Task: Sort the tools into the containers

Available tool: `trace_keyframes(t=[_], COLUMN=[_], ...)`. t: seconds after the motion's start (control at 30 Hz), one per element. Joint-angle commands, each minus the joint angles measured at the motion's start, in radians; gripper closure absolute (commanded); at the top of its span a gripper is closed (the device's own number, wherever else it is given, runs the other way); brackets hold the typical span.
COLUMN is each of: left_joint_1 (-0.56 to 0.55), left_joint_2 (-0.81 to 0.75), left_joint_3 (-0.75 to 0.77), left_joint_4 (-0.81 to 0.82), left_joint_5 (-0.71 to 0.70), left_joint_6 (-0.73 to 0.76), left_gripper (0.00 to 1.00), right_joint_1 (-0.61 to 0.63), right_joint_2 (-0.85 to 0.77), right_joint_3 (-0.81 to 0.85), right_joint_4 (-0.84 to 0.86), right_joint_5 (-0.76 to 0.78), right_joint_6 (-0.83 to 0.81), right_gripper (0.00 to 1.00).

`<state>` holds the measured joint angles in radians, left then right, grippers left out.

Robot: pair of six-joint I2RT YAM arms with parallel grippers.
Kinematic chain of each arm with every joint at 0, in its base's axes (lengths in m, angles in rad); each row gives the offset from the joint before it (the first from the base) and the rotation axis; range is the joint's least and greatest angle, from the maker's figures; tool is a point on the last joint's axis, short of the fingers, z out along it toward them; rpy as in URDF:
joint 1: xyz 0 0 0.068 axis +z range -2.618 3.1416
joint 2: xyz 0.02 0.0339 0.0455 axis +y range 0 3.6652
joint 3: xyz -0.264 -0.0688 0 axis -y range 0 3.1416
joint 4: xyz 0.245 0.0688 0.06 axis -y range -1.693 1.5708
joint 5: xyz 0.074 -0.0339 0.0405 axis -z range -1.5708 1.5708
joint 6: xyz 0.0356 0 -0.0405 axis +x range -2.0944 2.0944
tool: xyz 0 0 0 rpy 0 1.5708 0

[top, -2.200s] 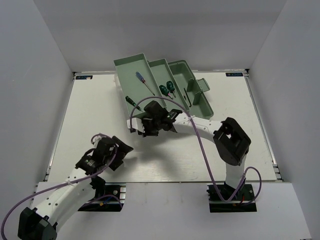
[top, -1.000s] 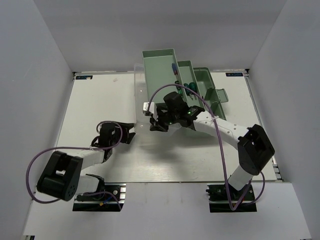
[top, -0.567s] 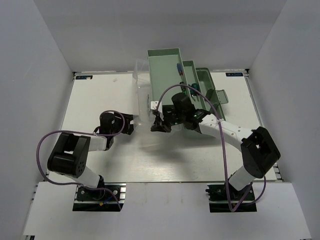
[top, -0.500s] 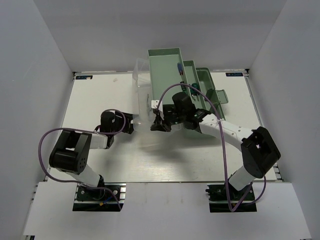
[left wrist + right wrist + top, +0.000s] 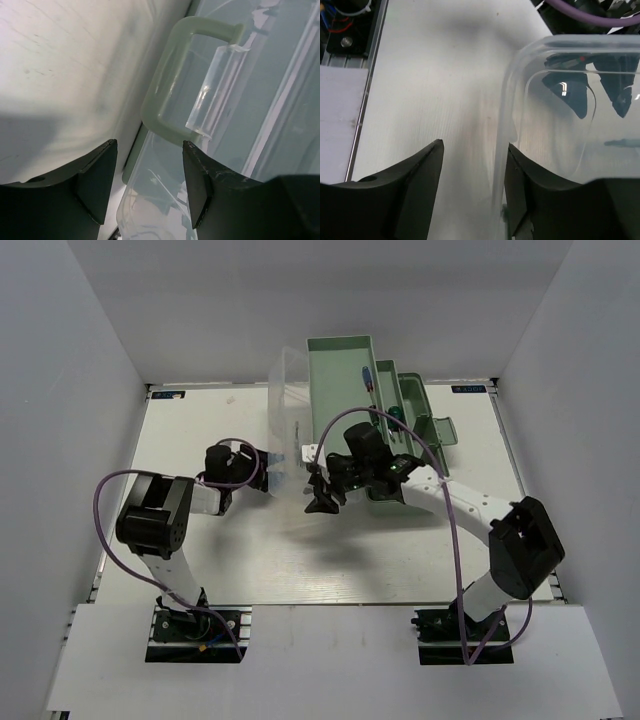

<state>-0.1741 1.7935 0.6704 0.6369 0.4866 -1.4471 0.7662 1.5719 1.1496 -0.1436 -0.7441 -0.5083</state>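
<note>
1. We see the toolbox (image 5: 340,360) at the far middle of the table (image 5: 190,430), trays fanned out, translucent lid (image 5: 288,405) on its left side.
2. A blue/red screwdriver (image 5: 367,374) lies in the largest tray.
3. The left gripper (image 5: 150,185) has its jaws apart and holds nothing. The mint handle (image 5: 165,95) sits just ahead of the gap.
4. The right gripper (image 5: 472,192) has its jaws apart, with the lid rim between them, unclamped.

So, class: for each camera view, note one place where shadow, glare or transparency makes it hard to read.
Top external: the translucent lid nearly vanishes against the white table. Left wrist: a broad shadow crosses the table. Right wrist: dark shapes show through the lid.
</note>
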Motion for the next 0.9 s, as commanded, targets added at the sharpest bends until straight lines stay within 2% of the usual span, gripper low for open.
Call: trace_keyframes(t=[0.0,0.17,0.27,0.4,0.63,0.67,0.7,0.77,0.87], left_joint_1=[-0.002,-0.002,-0.002,-0.002,-0.002,-0.002,-0.002,-0.002,-0.002], left_joint_2=[-0.007,0.013,0.024,0.049,0.079,0.079,0.079,0.089,0.089], left_joint_3=[0.038,0.07,0.093,0.133,0.224,0.233,0.242,0.267,0.299], left_joint_4=[0.032,0.011,-0.011,-0.031,-0.077,-0.077,-0.086,-0.098,-0.121], left_joint_5=[0.082,0.092,0.092,0.101,0.121,0.121,0.121,0.121,0.121], left_joint_6=[0.045,0.065,0.074,0.074,0.093,0.102,0.102,0.102,0.122], left_gripper=[0.35,0.35,0.35,0.35,0.35,0.35,0.35,0.35,0.35], right_joint_1=[-0.002,-0.001,0.001,-0.004,-0.011,-0.016,-0.022,-0.031,-0.059], right_joint_2=[-0.113,-0.22,-0.294,-0.323,-0.411,-0.444,-0.457,-0.501,-0.599], right_joint_3=[-0.005,-0.088,-0.16,-0.194,-0.24,-0.232,-0.219,-0.192,-0.183], right_joint_4=[-0.071,-0.136,-0.094,-0.112,-0.094,-0.105,-0.143,-0.169,-0.174], right_joint_5=[-0.017,0.067,0.202,0.322,0.339,0.345,0.351,0.391,0.474], right_joint_6=[-0.093,-0.186,-0.213,-0.233,-0.249,-0.254,-0.253,-0.251,-0.194], right_gripper=[0.44,0.43,0.38,0.38,0.39,0.42,0.57,1.0,1.0])
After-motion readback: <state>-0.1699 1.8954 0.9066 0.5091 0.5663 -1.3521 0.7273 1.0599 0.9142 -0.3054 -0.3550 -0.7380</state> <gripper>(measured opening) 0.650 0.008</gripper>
